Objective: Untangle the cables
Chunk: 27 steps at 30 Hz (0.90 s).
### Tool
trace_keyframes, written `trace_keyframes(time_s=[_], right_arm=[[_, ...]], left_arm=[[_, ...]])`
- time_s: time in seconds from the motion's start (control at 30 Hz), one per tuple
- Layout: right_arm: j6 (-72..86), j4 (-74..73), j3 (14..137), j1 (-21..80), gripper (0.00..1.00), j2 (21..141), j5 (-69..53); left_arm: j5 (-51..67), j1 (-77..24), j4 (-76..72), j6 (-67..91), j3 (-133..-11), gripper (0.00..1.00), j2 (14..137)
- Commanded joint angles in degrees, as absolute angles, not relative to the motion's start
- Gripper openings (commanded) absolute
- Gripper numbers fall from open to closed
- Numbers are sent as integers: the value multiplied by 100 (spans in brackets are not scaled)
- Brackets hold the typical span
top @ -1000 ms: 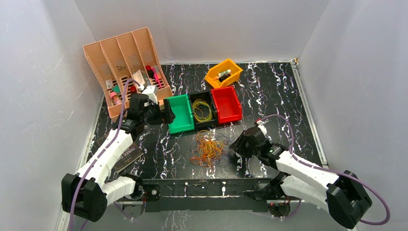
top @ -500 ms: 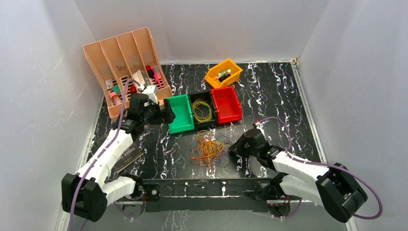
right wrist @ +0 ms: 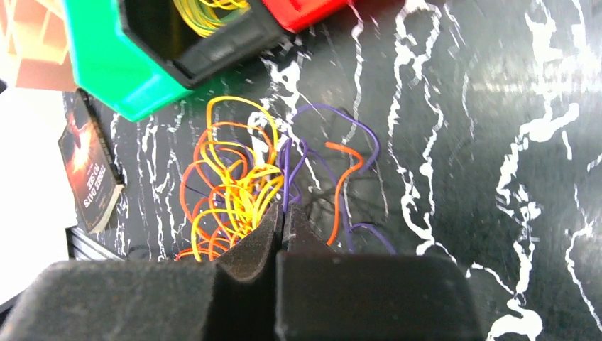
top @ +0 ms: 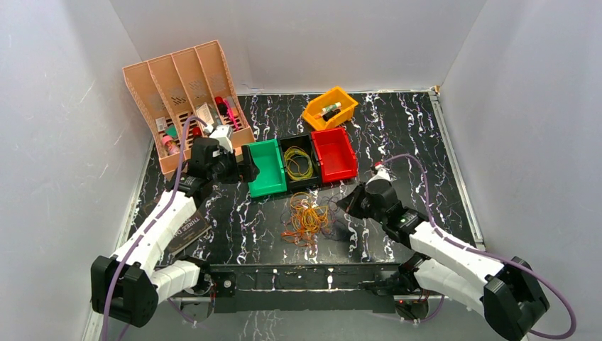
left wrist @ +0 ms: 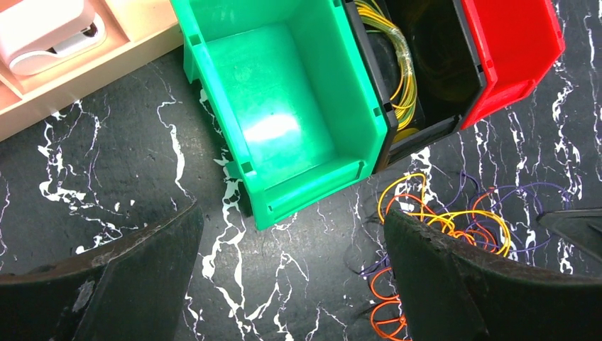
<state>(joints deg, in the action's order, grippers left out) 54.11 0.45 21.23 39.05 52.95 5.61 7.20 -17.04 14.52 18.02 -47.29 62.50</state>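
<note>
A tangle of orange, yellow and purple cable loops (top: 307, 217) lies on the black marbled table in front of the bins; it also shows in the right wrist view (right wrist: 234, 185) and the left wrist view (left wrist: 454, 220). My right gripper (top: 346, 202) sits at the tangle's right edge. Its jaws (right wrist: 282, 209) are shut, with a thin purple cable (right wrist: 287, 160) running in between the tips. My left gripper (top: 245, 170) is open and empty (left wrist: 292, 213), above the table at the green bin's left edge, left of the tangle.
A green bin (top: 268, 167), a black bin (top: 287, 181) holding yellow loops and a red bin (top: 334, 153) stand in a row behind the tangle. A yellow bin (top: 330, 106) is further back. An orange file organiser (top: 184, 92) stands back left. A book (top: 186, 231) lies front left.
My right gripper has moved from the tangle's front right edge back toward the red bin, closing as it went. The tangle's right side has shifted slightly. The left arm has not moved.
</note>
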Motion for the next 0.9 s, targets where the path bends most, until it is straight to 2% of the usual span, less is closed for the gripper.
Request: trace_keyframes(time_s=[0.0,0.33,0.53,0.73,0.87], right_arm=[[4371,-81,2771,3887,0,5018,568],[3026,-593,3740,3886,0,4850,310],[2653,-629,4200,3885,0,4896,-12],[2427,-683,4666,3885,0,4989,-249],[2276,-743,4976,3885,0,5080,-268]], left_arm=[[963,-1683,1188,1791,-4672,98,5943],[1535,-1680,315,1657,-4479,98,5683],[2172,-1690,-842,2282,-3878,98,5446],[2035,-1697,-1974,2442,-3232,98,4875],[2674,-1705,-2925,2235,-2871,98,4597]])
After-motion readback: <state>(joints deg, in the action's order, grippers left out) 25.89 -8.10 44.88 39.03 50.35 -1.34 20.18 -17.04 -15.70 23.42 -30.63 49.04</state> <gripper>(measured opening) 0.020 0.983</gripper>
